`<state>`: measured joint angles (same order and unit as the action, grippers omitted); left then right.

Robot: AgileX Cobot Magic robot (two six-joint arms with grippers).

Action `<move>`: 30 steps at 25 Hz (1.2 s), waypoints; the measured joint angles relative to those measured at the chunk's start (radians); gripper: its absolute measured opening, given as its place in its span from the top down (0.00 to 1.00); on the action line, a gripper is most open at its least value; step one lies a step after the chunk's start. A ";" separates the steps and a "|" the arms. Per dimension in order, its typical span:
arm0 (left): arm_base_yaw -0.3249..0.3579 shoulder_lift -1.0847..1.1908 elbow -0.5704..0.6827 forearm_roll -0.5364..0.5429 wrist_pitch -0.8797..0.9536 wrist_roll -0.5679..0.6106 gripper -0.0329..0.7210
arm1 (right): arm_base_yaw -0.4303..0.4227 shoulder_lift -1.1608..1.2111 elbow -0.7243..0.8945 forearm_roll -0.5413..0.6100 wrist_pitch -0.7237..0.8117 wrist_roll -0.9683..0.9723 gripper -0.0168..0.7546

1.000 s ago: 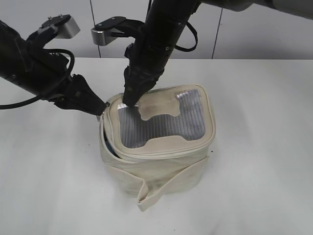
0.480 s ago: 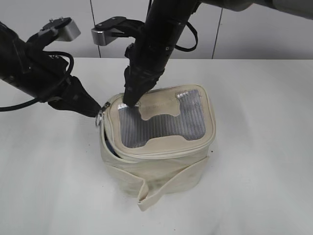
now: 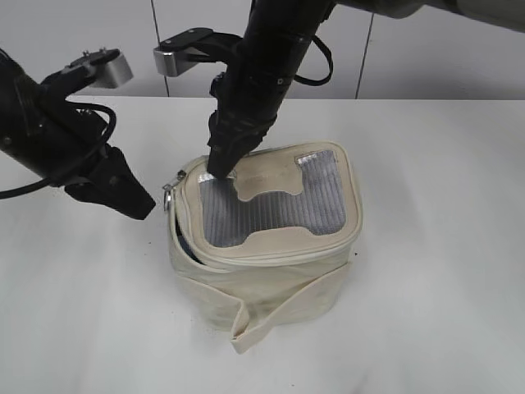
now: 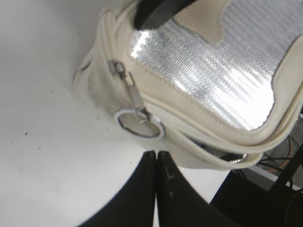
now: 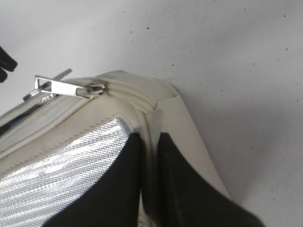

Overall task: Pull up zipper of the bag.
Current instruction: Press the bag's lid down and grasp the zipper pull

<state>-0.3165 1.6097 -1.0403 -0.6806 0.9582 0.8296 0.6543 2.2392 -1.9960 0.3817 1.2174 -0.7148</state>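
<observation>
Your left gripper (image 4: 155, 153), clenched empty left of the bag, should take the zipper (image 4: 138, 124) ring; the soft bag (image 3: 271, 279) will likely sag while the right gripper (image 5: 149, 156) pinches its lid edge.

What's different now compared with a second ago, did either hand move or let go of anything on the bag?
The left hand has backed away to the left and slightly down from the bag's corner. A second ago its tip sat at the zipper pull; now it is shut and clear of the ring, which hangs free. The right hand still presses on the lid's back left corner, and the bag has not shifted.
</observation>
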 joint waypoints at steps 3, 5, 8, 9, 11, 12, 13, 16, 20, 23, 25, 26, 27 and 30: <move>0.000 0.000 0.000 0.024 -0.004 -0.021 0.96 | 0.000 0.000 0.000 0.000 0.000 0.004 0.89; 0.000 0.000 0.000 0.038 -0.012 -0.024 0.88 | 0.000 0.000 0.000 0.000 0.000 0.004 0.89; 0.000 0.000 0.000 0.047 -0.027 -0.025 0.61 | 0.000 -0.001 0.000 0.000 0.000 0.005 0.89; -0.002 0.000 0.000 0.048 -0.029 -0.025 0.51 | 0.000 -0.001 0.000 -0.001 0.000 0.005 0.89; -0.009 0.000 0.004 0.049 -0.039 -0.006 0.40 | 0.000 -0.001 0.000 -0.001 0.000 0.006 0.89; -0.016 0.000 0.014 0.048 -0.053 0.010 0.38 | 0.000 -0.001 0.000 -0.001 0.000 0.006 0.89; -0.022 0.000 0.027 0.049 -0.067 0.021 0.37 | 0.000 -0.001 0.000 -0.001 0.000 0.006 0.89; -0.045 0.000 0.040 0.051 -0.110 0.044 0.37 | 0.000 -0.001 0.000 -0.002 0.000 0.006 0.89; -0.071 0.000 0.040 0.043 -0.159 0.074 0.37 | 0.000 -0.001 0.000 -0.002 0.000 0.006 0.90; -0.080 0.000 0.040 0.040 -0.201 0.081 0.40 | 0.000 -0.001 0.000 -0.003 0.000 0.006 0.90; -0.084 0.000 0.040 0.036 -0.232 0.081 0.47 | 0.000 -0.001 0.000 -0.003 0.000 0.006 0.90; -0.084 0.000 0.040 0.035 -0.245 0.081 0.51 | 0.000 -0.001 0.000 -0.003 0.000 0.006 0.90; -0.085 0.000 0.040 0.033 -0.254 0.081 0.57 | 0.000 -0.001 0.000 -0.004 0.000 0.007 0.90; -0.085 0.000 0.040 0.033 -0.266 0.081 0.73 | 0.000 -0.001 0.000 -0.004 0.000 0.007 0.90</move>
<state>-0.4012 1.6097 -1.0006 -0.6480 0.6922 0.9110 0.6543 2.2381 -1.9960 0.3781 1.2174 -0.7074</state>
